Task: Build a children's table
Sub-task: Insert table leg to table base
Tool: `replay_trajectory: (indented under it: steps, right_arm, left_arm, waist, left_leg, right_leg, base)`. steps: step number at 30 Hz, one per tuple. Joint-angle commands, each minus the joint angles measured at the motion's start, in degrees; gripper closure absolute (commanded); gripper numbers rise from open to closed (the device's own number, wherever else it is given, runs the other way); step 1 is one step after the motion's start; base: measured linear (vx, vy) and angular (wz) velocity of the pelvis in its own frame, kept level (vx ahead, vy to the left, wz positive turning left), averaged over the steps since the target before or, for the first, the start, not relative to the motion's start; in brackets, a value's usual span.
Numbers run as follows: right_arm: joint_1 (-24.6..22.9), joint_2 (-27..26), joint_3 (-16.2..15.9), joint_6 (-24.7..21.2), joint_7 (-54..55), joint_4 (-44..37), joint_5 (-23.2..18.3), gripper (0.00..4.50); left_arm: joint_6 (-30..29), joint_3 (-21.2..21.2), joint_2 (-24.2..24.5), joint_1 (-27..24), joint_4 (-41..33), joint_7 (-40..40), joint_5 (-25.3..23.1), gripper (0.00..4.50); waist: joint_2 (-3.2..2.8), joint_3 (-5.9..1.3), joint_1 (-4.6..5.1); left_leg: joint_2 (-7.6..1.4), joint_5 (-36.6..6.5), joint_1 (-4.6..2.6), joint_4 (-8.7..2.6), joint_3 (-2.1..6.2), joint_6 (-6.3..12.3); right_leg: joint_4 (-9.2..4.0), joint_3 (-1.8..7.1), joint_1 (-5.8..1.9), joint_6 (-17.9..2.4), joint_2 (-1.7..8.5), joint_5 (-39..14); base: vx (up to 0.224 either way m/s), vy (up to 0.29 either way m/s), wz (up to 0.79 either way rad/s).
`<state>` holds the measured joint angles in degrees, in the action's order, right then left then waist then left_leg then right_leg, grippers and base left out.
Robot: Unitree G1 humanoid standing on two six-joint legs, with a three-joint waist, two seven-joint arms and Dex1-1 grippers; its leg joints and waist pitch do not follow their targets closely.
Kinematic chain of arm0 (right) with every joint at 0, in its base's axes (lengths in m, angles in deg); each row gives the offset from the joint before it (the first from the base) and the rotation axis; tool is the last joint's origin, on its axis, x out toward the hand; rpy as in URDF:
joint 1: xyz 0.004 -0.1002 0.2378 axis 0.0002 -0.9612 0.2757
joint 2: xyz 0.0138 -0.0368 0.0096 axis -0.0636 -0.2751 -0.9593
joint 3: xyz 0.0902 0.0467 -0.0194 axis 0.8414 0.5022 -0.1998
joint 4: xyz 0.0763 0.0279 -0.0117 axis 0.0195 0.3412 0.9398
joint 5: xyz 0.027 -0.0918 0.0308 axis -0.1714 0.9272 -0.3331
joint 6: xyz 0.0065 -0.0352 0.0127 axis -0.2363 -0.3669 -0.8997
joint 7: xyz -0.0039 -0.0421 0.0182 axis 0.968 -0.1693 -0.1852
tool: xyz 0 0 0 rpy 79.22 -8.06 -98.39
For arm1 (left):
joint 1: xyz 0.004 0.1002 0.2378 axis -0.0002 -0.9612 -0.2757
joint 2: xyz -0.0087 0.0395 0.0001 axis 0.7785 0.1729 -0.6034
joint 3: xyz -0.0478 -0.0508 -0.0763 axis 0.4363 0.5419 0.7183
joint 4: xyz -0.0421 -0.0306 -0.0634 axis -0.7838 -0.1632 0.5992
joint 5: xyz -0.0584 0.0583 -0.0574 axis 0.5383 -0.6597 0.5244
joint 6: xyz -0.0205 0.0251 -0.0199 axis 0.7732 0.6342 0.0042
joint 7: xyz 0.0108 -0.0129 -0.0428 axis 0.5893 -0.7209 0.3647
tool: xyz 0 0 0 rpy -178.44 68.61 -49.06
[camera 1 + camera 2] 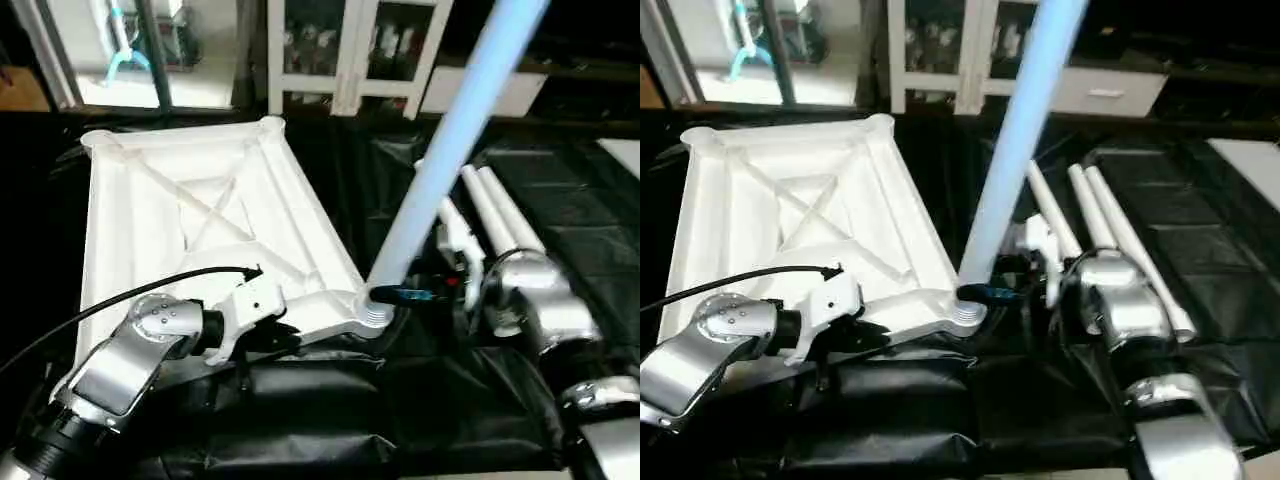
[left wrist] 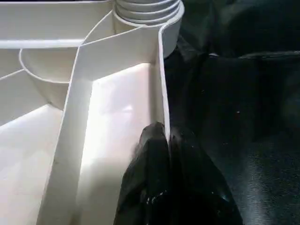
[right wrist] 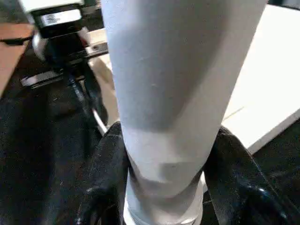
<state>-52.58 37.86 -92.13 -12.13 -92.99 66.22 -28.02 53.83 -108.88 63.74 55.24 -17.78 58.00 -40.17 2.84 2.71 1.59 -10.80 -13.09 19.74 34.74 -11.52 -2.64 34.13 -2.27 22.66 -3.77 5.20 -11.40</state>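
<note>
The children's table's white tabletop [image 1: 200, 200] lies upside down on black cloth, its X ribs facing up. One white leg [image 1: 450, 140] stands in the near right corner socket [image 1: 375, 312] and leans up and to the right. My right gripper [image 1: 395, 294] is shut on that leg just above the socket, with a black finger [image 3: 105, 164] on each side of the tube [image 3: 178, 84]. My left gripper [image 2: 165, 133] is shut on the tabletop's near rim wall [image 2: 161, 84], left of the socket. Three more legs [image 1: 1110, 220] lie side by side on the cloth to the right.
Black cloth [image 1: 330, 410] covers the work surface around the tabletop. White cabinets [image 1: 350, 50] stand at the back. A white edge [image 1: 625, 150] shows at the far right. A black cable [image 1: 120, 300] arcs over my left forearm.
</note>
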Motion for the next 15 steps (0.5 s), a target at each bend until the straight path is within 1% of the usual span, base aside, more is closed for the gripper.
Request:
replay_trajectory:
  steps: [1,2,3,4,5,6,7,8,9,10,11,12,13,14,15]
  right_arm:
    - [-3.32,0.7,-1.24,-2.63,9.03,6.26,6.87,2.65]
    - [-3.39,0.27,-1.12,-2.7,10.97,6.71,7.18,2.65]
    - [-3.4,-0.01,-1.05,-2.73,12.26,7.05,7.37,2.65]
    - [-3.4,-0.47,-0.94,-2.77,14.47,7.57,7.7,2.65]
    - [-3.4,-1.46,-0.49,-3.33,17.62,8.08,7.76,2.65]
    - [-3.4,-1.66,-0.4,-3.4,18.3,8.18,7.79,2.65]
    - [-3.38,-3.38,0.31,-4.03,24.13,9.02,8.06,2.65]
    - [-3.36,-4.44,0.71,-4.13,27.64,9.53,8.25,2.65]
    - [-3.43,-5.4,1.03,-4.39,30.02,9.75,8.24,2.65]
    - [-3.43,-5.4,1.03,-4.39,30.02,9.75,8.24,2.65]
    - [-3.52,-6.29,1.41,-4.65,32.69,9.88,8.29,2.65]
    - [-3.54,-8.39,2.17,-5.14,38.77,10.55,8.45,2.65]
    - [-3.46,-9.23,2.39,-5.32,41.09,10.93,8.54,2.65]
    - [-3.24,-10.48,2.73,-5.22,44.2,11.57,8.6,2.65]
    - [-3.1,-11.3,2.9,-5.13,46.29,11.95,8.63,2.65]
  left_arm:
    - [1.92,-1.71,-0.32,-0.09,-1.92,2.52,1.71,4.5]
    - [1.7,-1.72,-0.45,-0.07,-1.95,2.28,1.76,4.5]
    - [1.53,-1.72,-0.54,-0.05,-1.97,2.1,1.81,4.5]
    - [1.28,-1.79,-0.7,0.02,-2.06,1.84,1.82,4.5]
    - [0.31,-1.84,-1.25,0.21,-2.24,0.97,1.7,4.5]
    - [0.12,-1.85,-1.39,0.26,-2.27,0.78,1.67,4.5]
    - [-1.5,-1.92,-2.57,0.68,-2.52,-0.84,1.38,4.5]
    - [-2.69,-1.87,-3.52,1.03,-2.63,-2.05,1.17,4.5]
    - [-3.97,-1.77,-4.56,1.41,-2.85,-3.19,1.19,4.5]
    - [-3.97,-1.77,-4.56,1.41,-2.85,-3.19,1.19,4.5]
    - [-5.4,-1.58,-5.63,1.7,-3.17,-4.09,1.25,4.5]
    - [-8.99,-1.4,-8.12,2.55,-3.68,-7.08,0.61,4.5]
    - [-10.36,-1.36,-9.06,2.96,-3.71,-8.43,0.18,4.5]
    - [-12.5,-1.2,-10.85,3.52,-3.86,-10.72,-0.26,4.5]
    - [-13.85,-1.1,-12.0,3.87,-3.95,-12.25,-0.46,4.5]
  waist:
    - [-1.53,-1.73,0.47]
    - [-1.55,-1.68,0.59]
    - [-1.43,-1.59,0.78]
    - [-1.45,-1.53,1.07]
    - [-1.58,-1.45,1.24]
    - [-1.54,-1.3,1.83]
    - [-1.61,-1.17,2.3]
    - [-1.64,-1.07,2.6]
    - [-1.94,-0.99,3.22]
    - [-2.03,-0.95,3.95]
    - [-2.19,-0.94,4.1]
    - [-3.11,-0.56,4.58]
    - [-3.13,-0.15,5.38]
    - [-3.25,0.19,5.74]
    - [-3.55,0.33,6.48]
  left_leg:
    - [-2.55,-18.73,-0.42,-5.62,1.67,-0.53]
    - [-2.53,-19.87,-0.45,-5.71,1.78,-0.89]
    - [-2.47,-22.25,-0.59,-5.81,1.95,-1.44]
    - [-2.47,-24.34,-0.83,-5.88,2.13,-1.96]
    - [-2.43,-25.43,-0.87,-5.93,2.2,-2.19]
    - [-2.36,-27.63,-0.82,-6.03,2.44,-2.71]
    - [-2.36,-29.28,-0.65,-6.23,2.74,-3.18]
    - [-2.27,-30.29,-0.74,-6.29,2.91,-3.38]
    - [-2.23,-32.09,-0.87,-6.41,3.32,-3.78]
    - [-2.21,-34.37,-0.87,-6.59,3.79,-3.94]
    - [-2.25,-35.21,-0.66,-6.75,4.11,-3.99]
    - [-2.36,-38.32,-1.02,-7.25,4.49,-4.73]
    - [-2.24,-42.02,-1.75,-7.51,4.71,-4.99]
    - [-2.2,-44.6,-2.17,-7.79,4.82,-4.89]
    - [-2.39,-47.68,-2.16,-8.54,4.97,-4.72]
  right_leg:
    - [-4.58,1.72,-1.05,-6.59,2.27,-21.44]
    - [-4.64,1.65,-0.98,-6.23,2.21,-22.41]
    - [-4.92,1.55,-0.76,-5.38,2.16,-24.75]
    - [-5.03,1.49,-0.45,-4.9,2.06,-26.11]
    - [-5.11,1.45,-0.32,-4.78,2.02,-26.59]
    - [-5.29,1.27,-0.2,-4.45,1.98,-27.97]
    - [-5.42,1.11,-0.35,-3.49,2.12,-30.04]
    - [-5.65,0.92,-0.21,-3.07,2.11,-31.22]
    - [-5.99,0.49,-0.29,-2.3,2.19,-32.62]
    - [-6.27,-0.24,-0.55,-1.83,2.1,-32.64]
    - [-6.12,-0.44,-0.86,-1.8,2.13,-31.9]
    - [-6.26,-1.01,-0.78,-2.04,2.05,-30.43]
    - [-7.19,-2.29,-0.44,-1.55,1.63,-30.39]
    - [-7.64,-3.29,-0.3,-0.79,1.17,-31.08]
    - [-7.63,-4.96,-1.37,-0.07,0.86,-29.76]
  base:
    - [0.0,0.0,0.0]
    - [0.0,0.0,0.0]
    - [0.0,0.0,0.0]
    - [0.0,0.0,0.0]
    - [0.0,0.0,0.0]
    - [-0.054,0.01,-0.09]
    - [-0.054,0.01,-0.09]
    - [-0.057,0.011,-0.14]
    - [-0.062,0.018,-0.16]
    - [-0.062,0.018,-0.16]
    - [-0.051,0.029,-0.18]
    - [-0.056,0.03,-0.14]
    - [-0.056,0.03,-0.14]
    - [-0.071,0.014,-0.07]
    - [-0.066,0.013,-0.03]
